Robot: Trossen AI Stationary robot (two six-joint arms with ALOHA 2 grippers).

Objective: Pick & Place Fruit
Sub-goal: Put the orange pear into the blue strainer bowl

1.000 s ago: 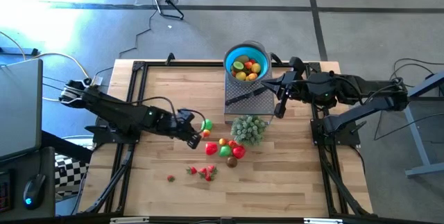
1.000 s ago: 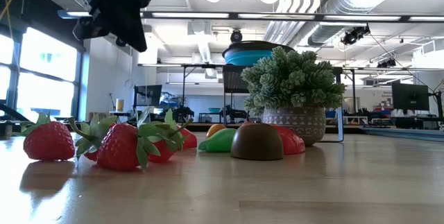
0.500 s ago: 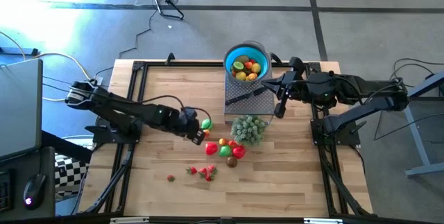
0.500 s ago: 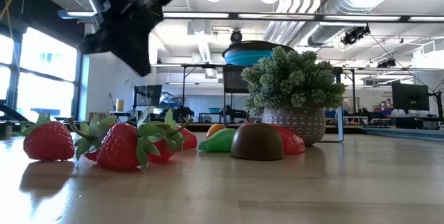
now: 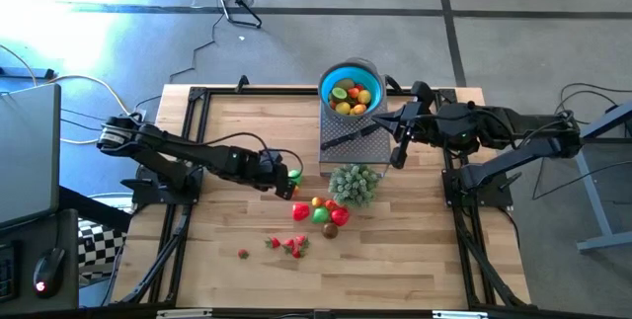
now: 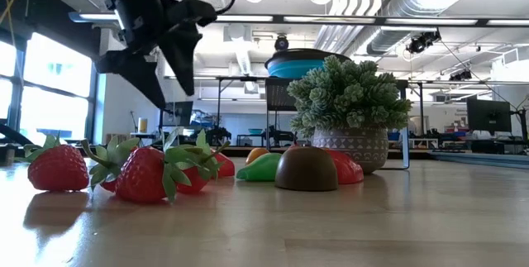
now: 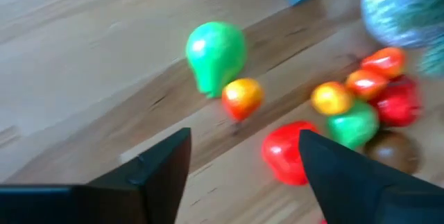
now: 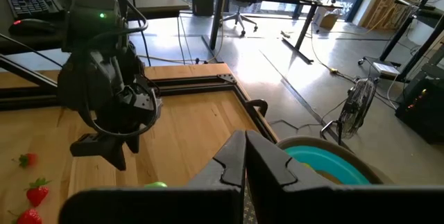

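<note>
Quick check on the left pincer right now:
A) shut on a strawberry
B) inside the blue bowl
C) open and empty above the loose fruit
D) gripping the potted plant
C: the left pincer stands open with nothing between its fingers, over the green fruit.

red, orange, green fruit [image 5: 318, 209]; blue bowl [image 5: 330, 75]; pale green plant [image 5: 354, 183].

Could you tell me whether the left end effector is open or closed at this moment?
Open: the left end effector shows a clear gap between its fingers, nothing held, with the fruit lying on the table ahead.
</note>
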